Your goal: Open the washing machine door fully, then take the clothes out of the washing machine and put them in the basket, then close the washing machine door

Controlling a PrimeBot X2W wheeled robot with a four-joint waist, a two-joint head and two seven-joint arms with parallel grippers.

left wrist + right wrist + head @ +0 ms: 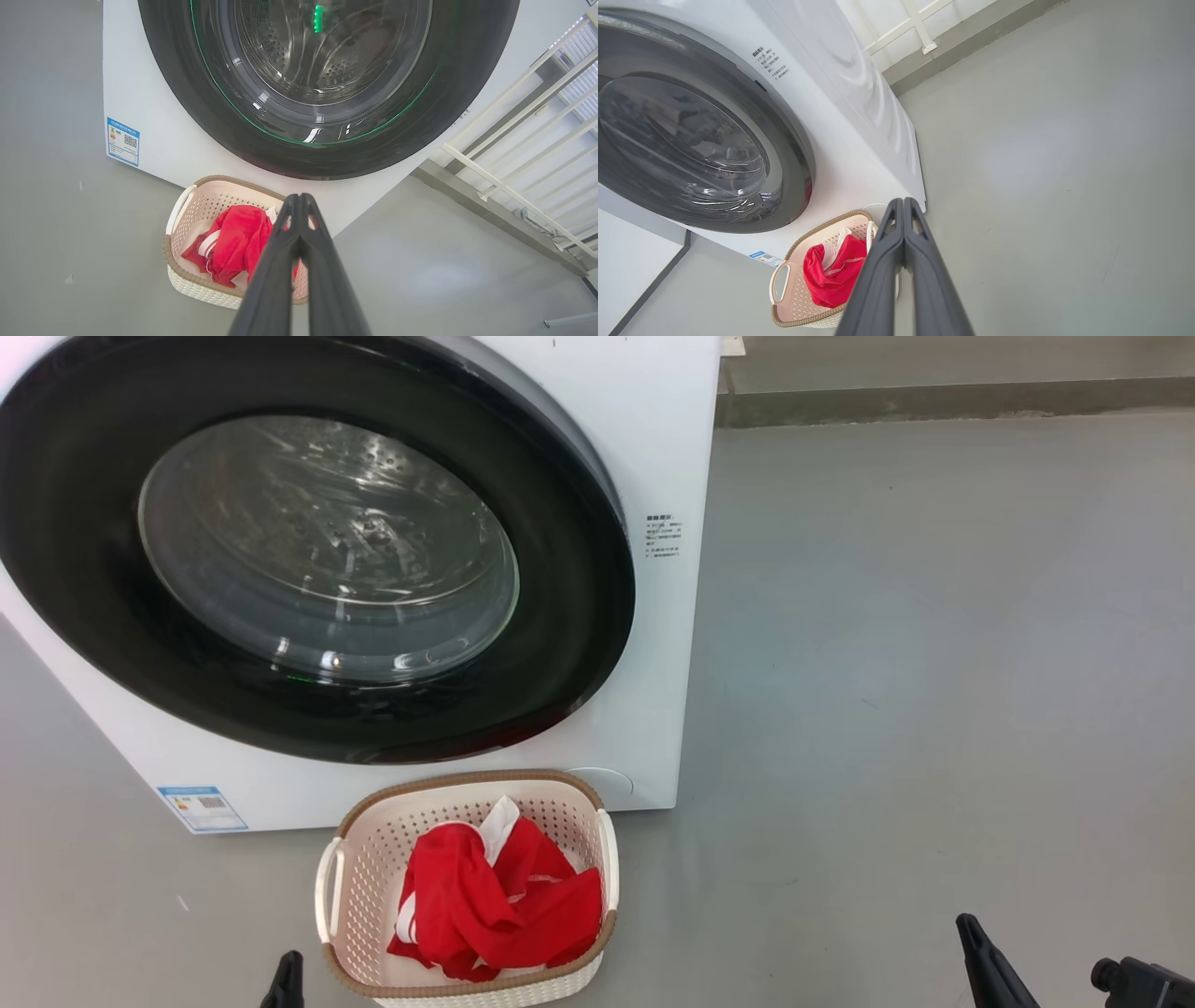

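My left gripper [299,198] and right gripper [903,201] are both pressed together above smooth grey floor [56,224]; basket [196,288] just ahead, washing machine [154,140] beyond it, white railing [495,183] alongside.

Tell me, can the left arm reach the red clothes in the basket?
Probably yes: the clothes lie uncovered in the open basket, and the left gripper, shut, sits just beside it.
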